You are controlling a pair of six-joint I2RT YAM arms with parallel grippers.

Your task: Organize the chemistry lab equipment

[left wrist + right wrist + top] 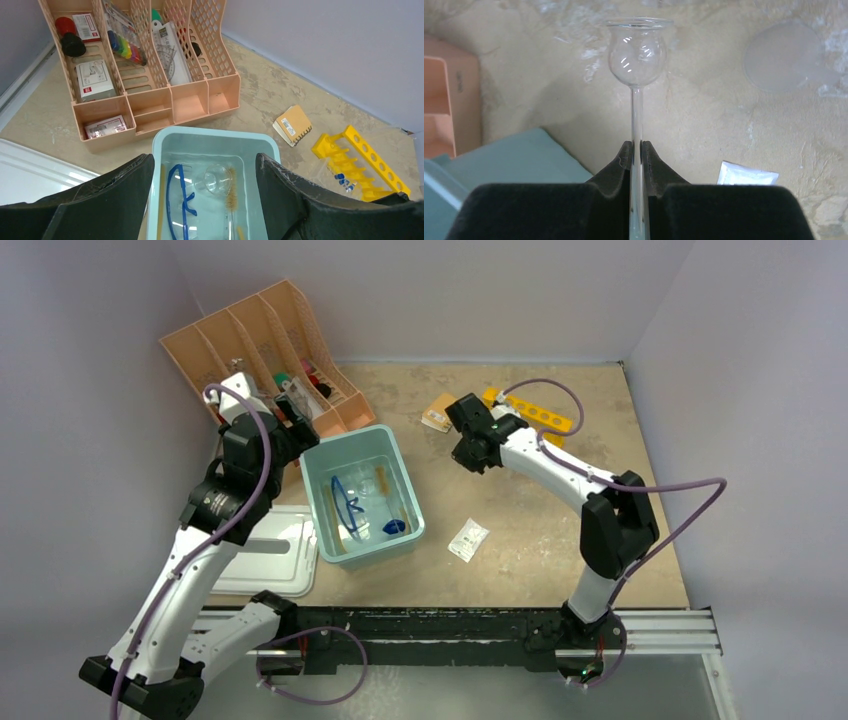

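Our right gripper point(636, 150) clamps the thin stem of a glass funnel point(637, 52), bulb ahead of its fingertips; we judge it mid-carry, next needing a gentle swing to its left over the teal tub point(514, 155), near our wide-open left gripper point(202, 165).

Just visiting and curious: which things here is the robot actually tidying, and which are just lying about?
On the job: glass bulb tube, goggles, brush, amber tubing, blue-capped test tubes.
Just lying about: notebook, peach organiser, white lid.
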